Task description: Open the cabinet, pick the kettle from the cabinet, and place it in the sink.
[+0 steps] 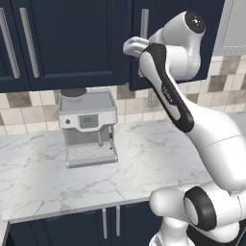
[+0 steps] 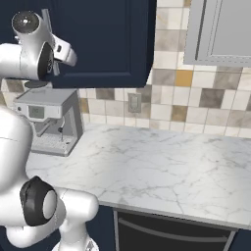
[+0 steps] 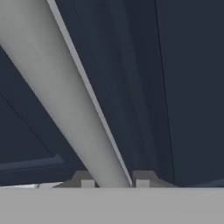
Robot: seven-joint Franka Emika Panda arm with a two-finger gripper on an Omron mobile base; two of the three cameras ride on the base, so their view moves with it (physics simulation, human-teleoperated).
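A simulated kitchen is shown, with a white marble counter (image 1: 144,158) running below a backsplash of beige and brown tiles (image 2: 196,105), and dark navy wall units hung above. The navy cabinet (image 1: 173,43) with the long vertical silver bar handle (image 3: 65,100) is seen with its door shut, directly above the counter and just right of the coffee machine. A pale grey-fronted wall cabinet (image 2: 220,32) is mounted further right, well apart from the arm. Navy base cabinets (image 1: 110,221) with short handles are set under the counter edge.

The white arm is raised from the base up to the navy cabinet's door. A boxy silver coffee machine (image 1: 88,126) is stood on the counter against the tiles, left of the arm. A wall outlet (image 2: 134,102) is fitted in the backsplash.

In the hand view, the gripper (image 3: 112,181) is placed on the bar handle, which is seen running diagonally between the two grey fingertips (image 3: 142,180). The fingers are set narrowly, one on each side of the bar and touching it, so the handle is clasped.
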